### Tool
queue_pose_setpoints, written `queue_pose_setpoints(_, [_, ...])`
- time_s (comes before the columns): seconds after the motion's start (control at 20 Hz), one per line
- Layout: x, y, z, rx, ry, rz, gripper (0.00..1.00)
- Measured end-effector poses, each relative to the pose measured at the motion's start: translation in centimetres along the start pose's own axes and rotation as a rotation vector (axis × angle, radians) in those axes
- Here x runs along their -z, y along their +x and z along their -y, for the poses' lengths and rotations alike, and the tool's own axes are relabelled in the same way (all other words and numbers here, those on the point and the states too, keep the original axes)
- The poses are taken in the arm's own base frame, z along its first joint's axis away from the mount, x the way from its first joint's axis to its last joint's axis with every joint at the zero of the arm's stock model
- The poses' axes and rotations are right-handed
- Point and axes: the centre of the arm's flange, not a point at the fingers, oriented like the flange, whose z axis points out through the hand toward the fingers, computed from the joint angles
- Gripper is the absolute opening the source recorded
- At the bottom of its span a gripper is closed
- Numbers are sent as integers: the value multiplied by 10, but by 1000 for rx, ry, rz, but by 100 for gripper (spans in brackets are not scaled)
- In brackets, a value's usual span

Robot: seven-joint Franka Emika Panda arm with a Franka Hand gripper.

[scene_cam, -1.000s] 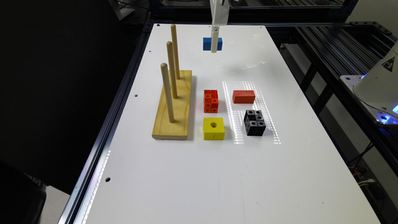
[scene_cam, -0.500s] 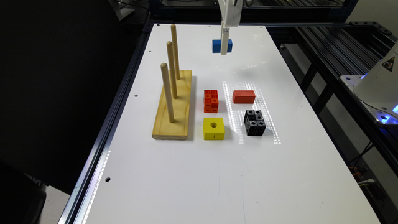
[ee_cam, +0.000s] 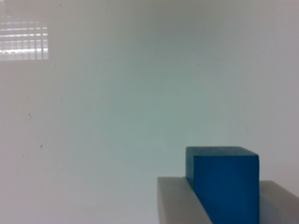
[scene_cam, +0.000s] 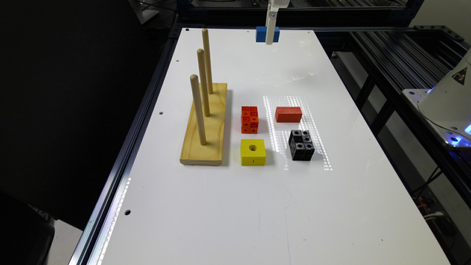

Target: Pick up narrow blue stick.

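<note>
While I look through the wrist view, I see the narrow blue stick (ee_cam: 224, 184) sitting between the two pale fingers (ee_cam: 180, 203) of the tool (ee_cam: 224, 205), which is closed on it from both sides. In the exterior view the narrow blue stick (scene_cam: 262, 34) hangs above the far end of the table (scene_cam: 257, 206), its long axis crosswise to the tool (scene_cam: 270, 36). I judge the pick is done; red block (scene_cam: 288, 114) and peg board (scene_cam: 204, 127) lie well apart.
</note>
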Motion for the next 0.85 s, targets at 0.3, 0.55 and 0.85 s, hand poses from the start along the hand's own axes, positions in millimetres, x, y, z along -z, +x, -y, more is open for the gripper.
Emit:
queue_pose_setpoints(0.3, [0, 0, 0, 0, 0, 0, 0])
queue_pose_setpoints(0.55, [13, 0, 0, 1, 5, -13, 0])
queue_pose_setpoints(0.85, [28, -2, -1, 1, 4, -15, 0])
